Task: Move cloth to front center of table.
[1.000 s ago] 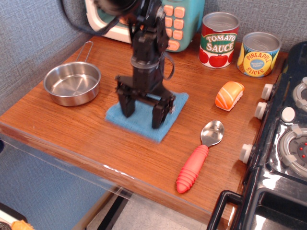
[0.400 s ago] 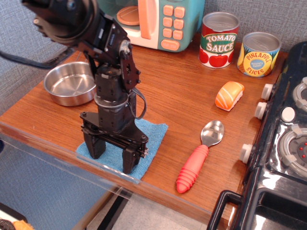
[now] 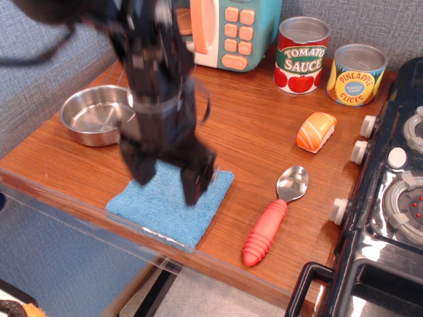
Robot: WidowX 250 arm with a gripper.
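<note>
The blue terry cloth (image 3: 165, 208) lies flat at the front edge of the brown wood-grain table (image 3: 258, 132), its near corner reaching the rim. My black gripper (image 3: 170, 181) hangs just above the cloth's far part, blurred by motion. Its two fingers (image 3: 195, 183) stand apart and hold nothing. The arm hides the cloth's back edge.
A steel pan (image 3: 92, 114) sits at the left. A red-handled spoon (image 3: 274, 218) lies right of the cloth, with a salmon sushi piece (image 3: 316, 131) behind it. Tomato sauce (image 3: 301, 54) and pineapple (image 3: 357, 74) cans and a toy microwave (image 3: 228, 30) line the back. A black stove (image 3: 390, 198) fills the right.
The cloth was dragged from the table's middle to the front edge. My gripper then let go of it and has lifted up off it.
</note>
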